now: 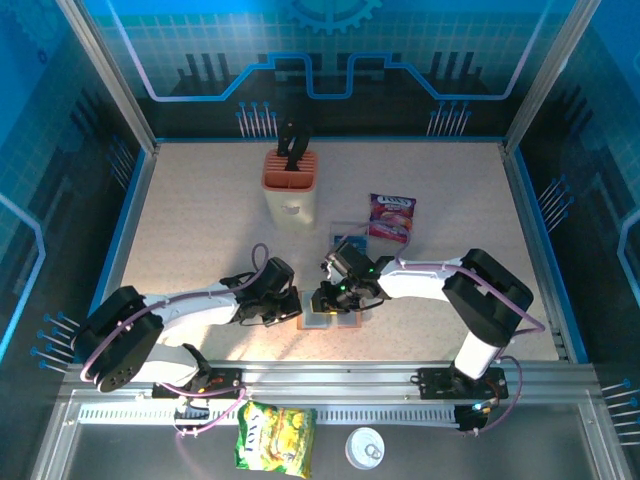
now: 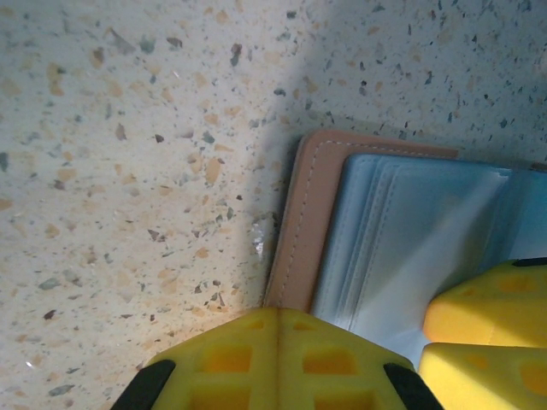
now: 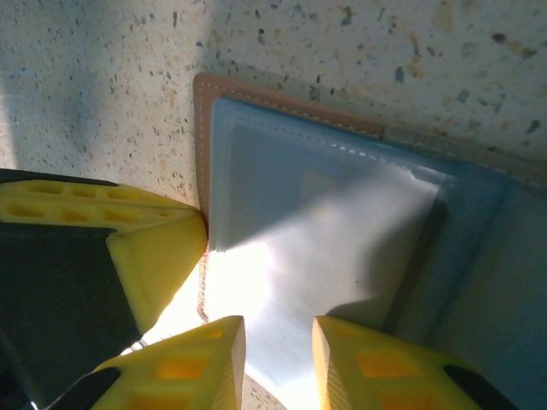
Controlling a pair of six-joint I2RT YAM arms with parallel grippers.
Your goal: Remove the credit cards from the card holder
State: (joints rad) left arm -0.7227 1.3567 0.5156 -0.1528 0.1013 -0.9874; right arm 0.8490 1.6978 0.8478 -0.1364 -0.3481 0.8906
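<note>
Card holder point(image 1: 330, 321) lies open on the table point(image 1: 200, 230), near the front centre, between the left gripper point(image 1: 293, 306) and the right gripper point(image 1: 326, 299). Left wrist view: left fingers point(image 2: 256, 359) are pressed together, touching the holder's brown edge. Right wrist view: right fingers point(image 3: 201, 367) are slightly parted astride the grey-blue pocket's near edge; whether they pinch it cannot be told.
</note>
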